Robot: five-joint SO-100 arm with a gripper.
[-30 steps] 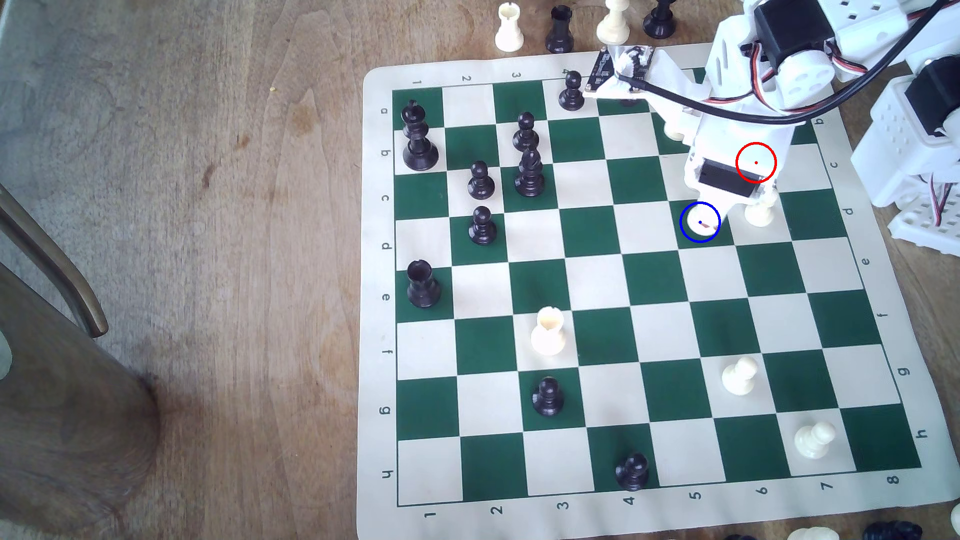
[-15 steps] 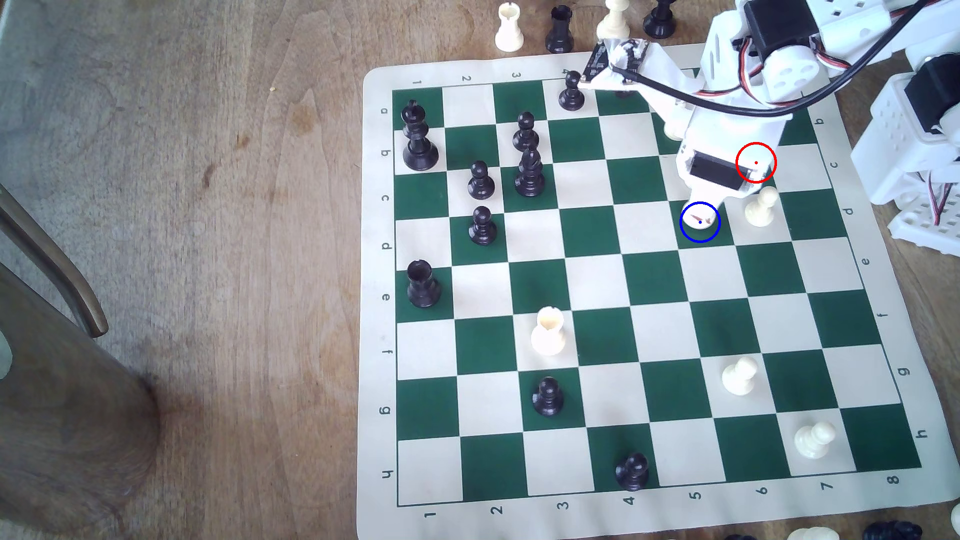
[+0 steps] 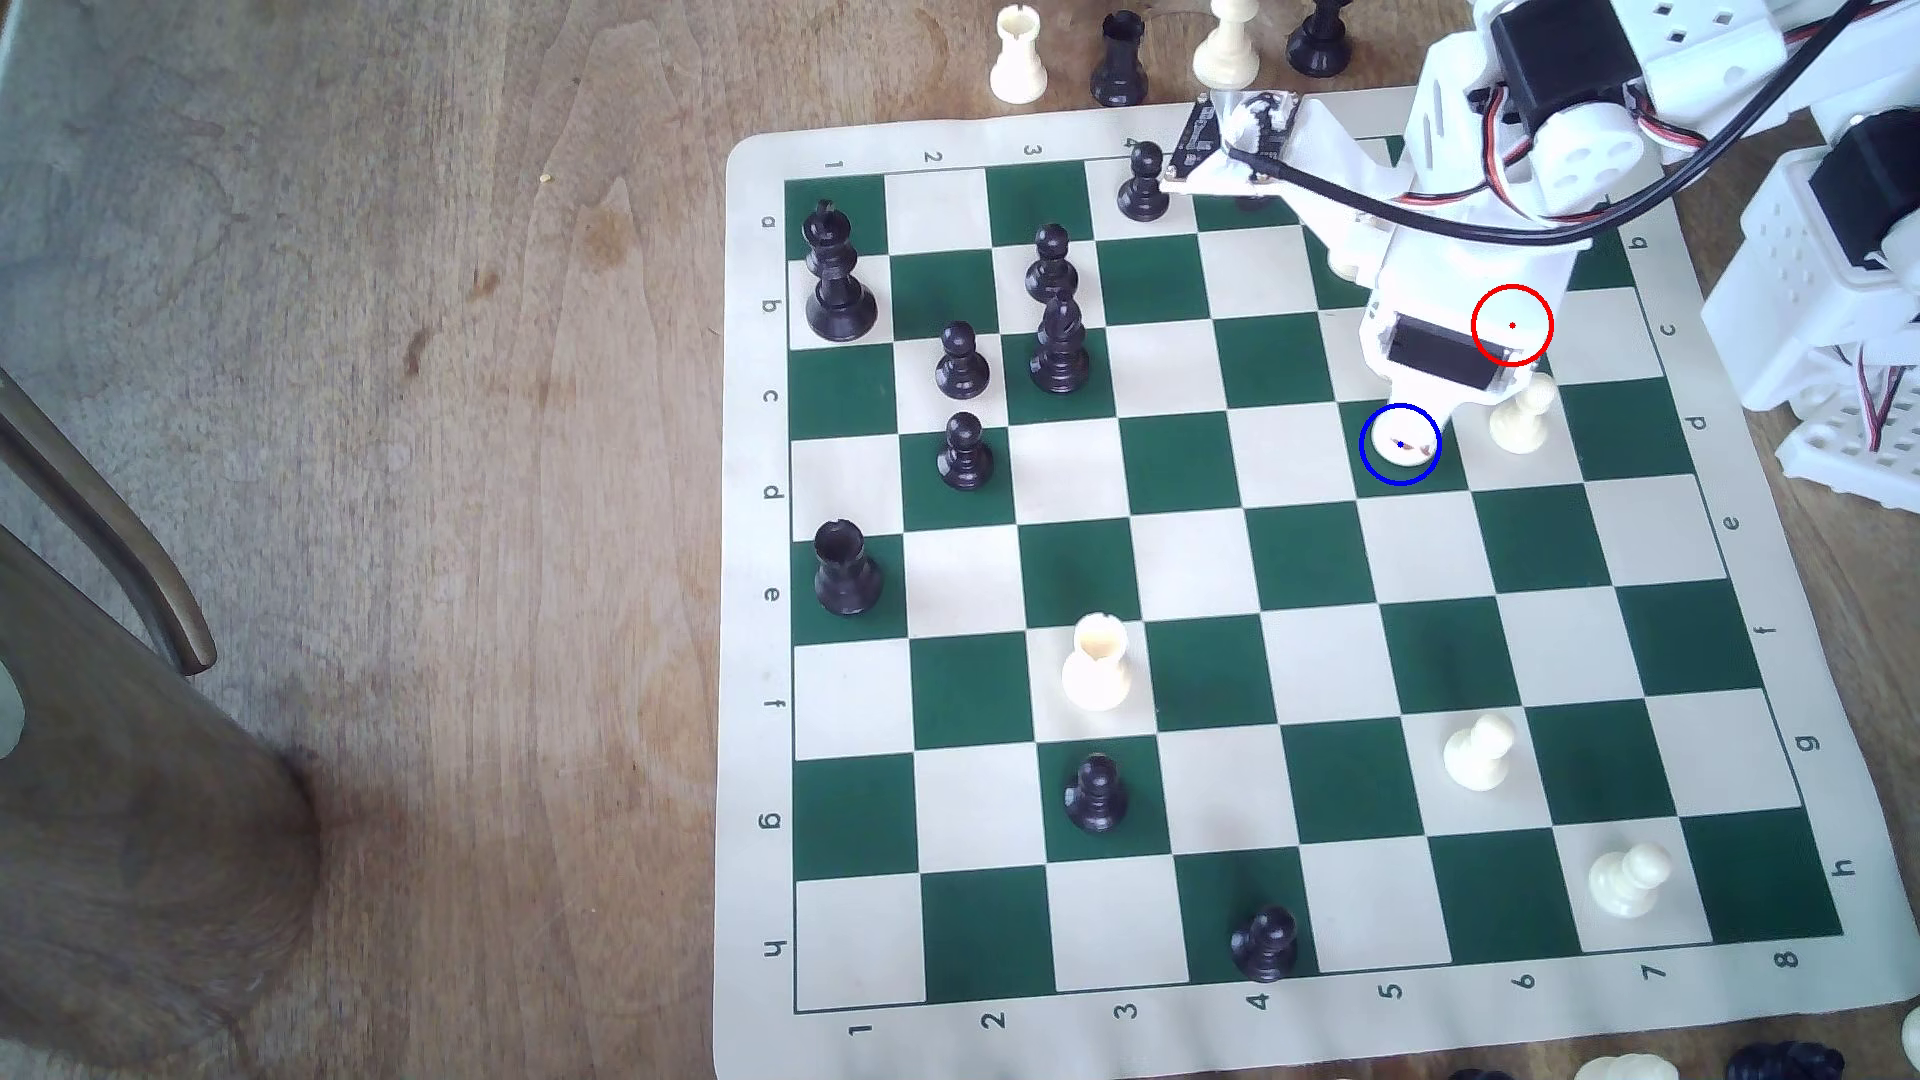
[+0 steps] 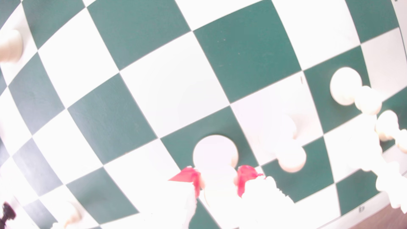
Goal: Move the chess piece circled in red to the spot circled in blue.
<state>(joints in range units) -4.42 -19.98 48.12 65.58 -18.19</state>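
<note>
Chess piece (image 3: pixel 1400 447): small cream-white pawn shape, wide round base, slim body, head hidden between red-tipped tool (image 3: pixel 1405 444) fingers. In the wrist view its round base (image 4: pixel 215 152) looks to sit on a dark green square, upright, red pads close on either side; actual contact unclear. Spot (image 3: pixel 1429 480): dark green square with thin blue ring and centre dot, ring drawn around the piece. Another white pawn stands one square off at 3 o'clock in the exterior view.
</note>
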